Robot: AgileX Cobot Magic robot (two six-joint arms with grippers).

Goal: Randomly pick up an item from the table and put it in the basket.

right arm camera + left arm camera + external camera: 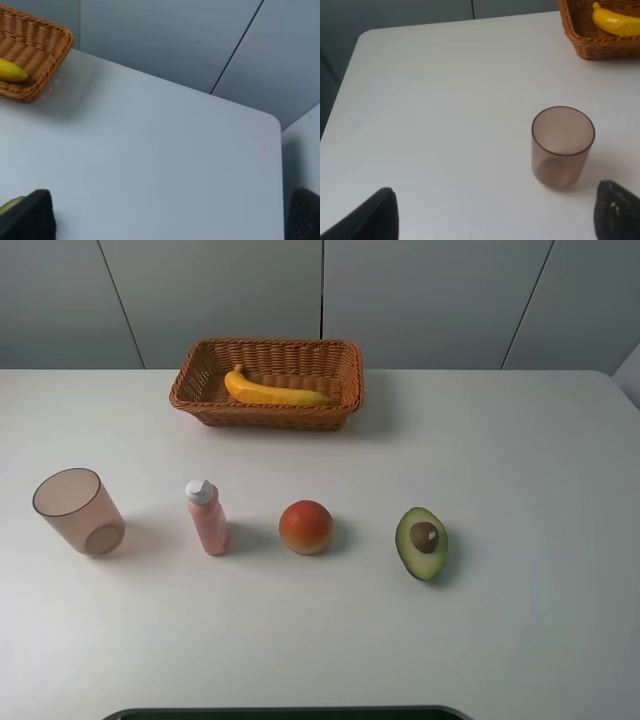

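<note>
The banana (272, 391) is seen lying inside the basket (200, 400), which is placed at the far side of the white surface (520, 470). The fruit is laid along the length of the basket, with its curved back toward the front wall. In front of the basket, well apart from it, four things are arranged in a row on the surface: a translucent cup (78, 512), a small pink bottle (207, 517) with a white cap, a round orange-red fruit (306, 527), and a halved avocado (421, 542) with its pit facing up. The left end effector (492, 212) is shown released, its two dark fingers (375, 217) spread wide near the cup, and nothing is held. The right end effector (170, 215) is also released, with fingers (32, 215) far apart above the bare surface.
</note>
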